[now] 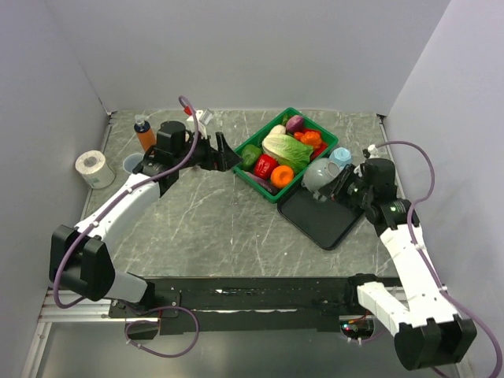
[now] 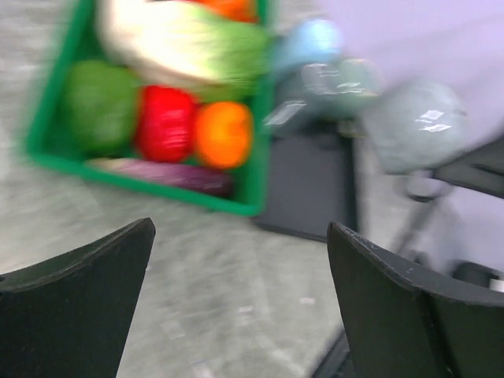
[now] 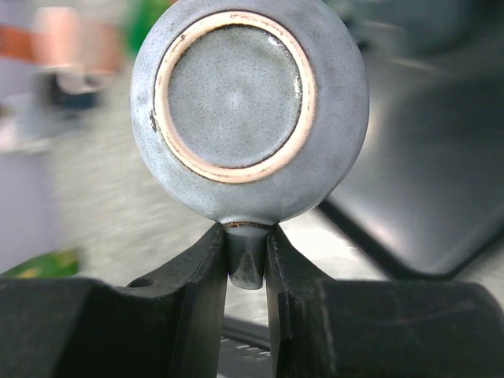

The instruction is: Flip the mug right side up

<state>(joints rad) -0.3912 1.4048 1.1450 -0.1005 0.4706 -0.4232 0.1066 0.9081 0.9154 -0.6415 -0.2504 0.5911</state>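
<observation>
Pinching the mug point(image 3: 249, 110) by its handle in the right end effector point(image 3: 246, 252), up off the black tray point(image 1: 315, 224) on the right, so maybe halfway, not yet upright or set down, left end effector point(image 2: 240, 228) spread wide, empty.

We see soft, even light overhead, with only faint shadows. Our left wrist view is smeared with blur throughout. In the right wrist view the mug point(image 3: 249, 110) is sharp, everything behind it blurred, the tray point(image 3: 441, 157) dark grey.
</observation>
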